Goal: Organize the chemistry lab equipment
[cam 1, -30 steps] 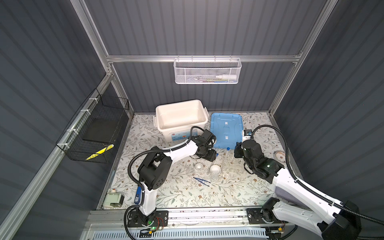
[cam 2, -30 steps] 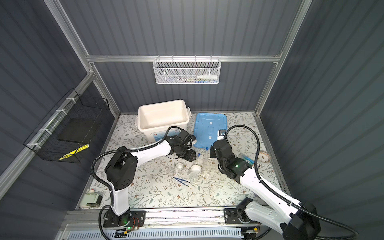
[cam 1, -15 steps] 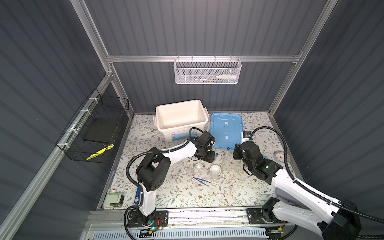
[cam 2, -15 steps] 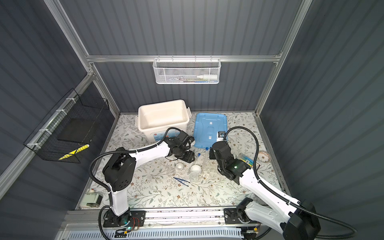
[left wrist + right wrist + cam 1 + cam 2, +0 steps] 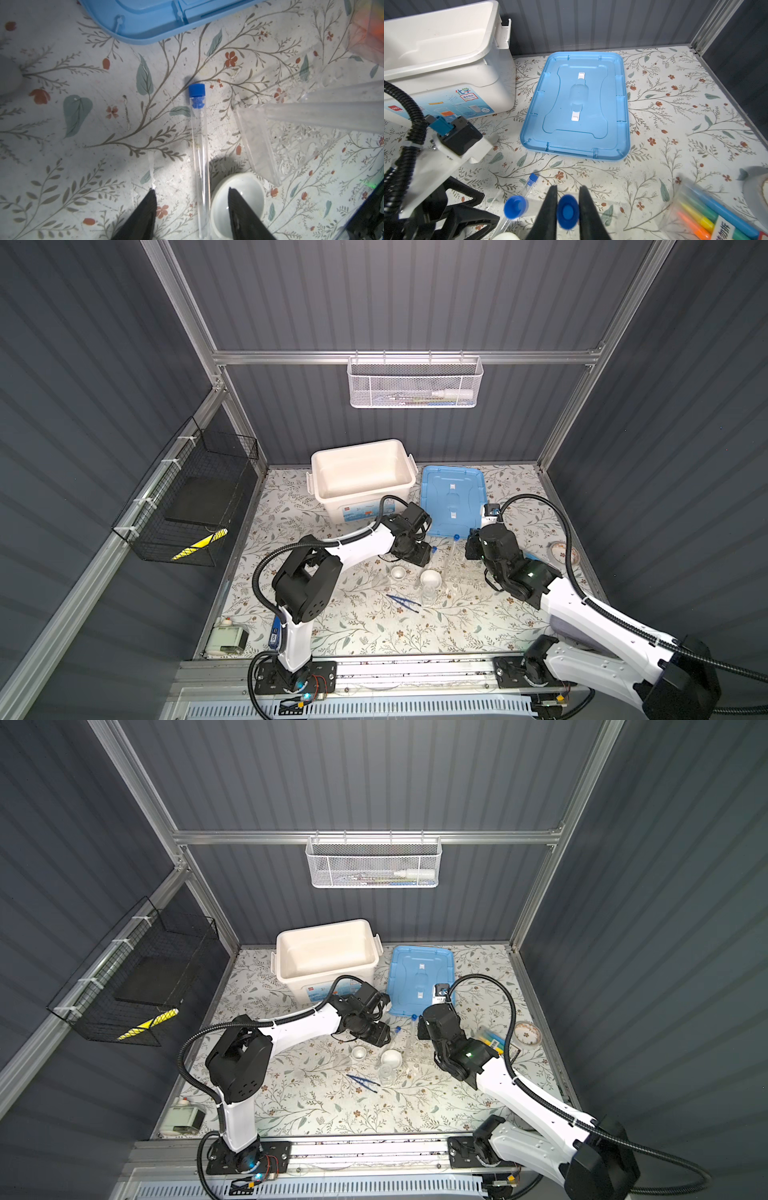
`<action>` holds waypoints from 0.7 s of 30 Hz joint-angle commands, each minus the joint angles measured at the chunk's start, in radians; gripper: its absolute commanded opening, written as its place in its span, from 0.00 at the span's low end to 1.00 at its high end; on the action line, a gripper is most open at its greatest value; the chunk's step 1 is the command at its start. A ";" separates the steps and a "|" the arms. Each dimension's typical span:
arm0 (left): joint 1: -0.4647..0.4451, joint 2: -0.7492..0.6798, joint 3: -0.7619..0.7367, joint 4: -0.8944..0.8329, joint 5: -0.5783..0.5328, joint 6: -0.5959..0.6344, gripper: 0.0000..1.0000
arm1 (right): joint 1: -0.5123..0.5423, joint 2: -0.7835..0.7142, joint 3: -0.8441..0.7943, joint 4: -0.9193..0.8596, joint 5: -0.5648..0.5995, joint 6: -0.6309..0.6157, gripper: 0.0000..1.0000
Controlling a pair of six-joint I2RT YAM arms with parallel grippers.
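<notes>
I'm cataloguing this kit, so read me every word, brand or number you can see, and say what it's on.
"化学": label on the bin.
"课本同步": red tag on that label, as best it reads.
"deli": red logo on that label, small.
"勿拆": highlighter pack, cut off at the frame edge.
Other print on the label: too small to read.

Right arm (image 5: 582, 614) edged toward left arm (image 5: 357, 543) (only slightly).
</notes>
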 commanded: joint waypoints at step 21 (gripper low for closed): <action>-0.024 -0.021 -0.002 -0.020 -0.023 -0.003 0.57 | 0.029 -0.002 -0.053 0.004 0.029 -0.033 0.23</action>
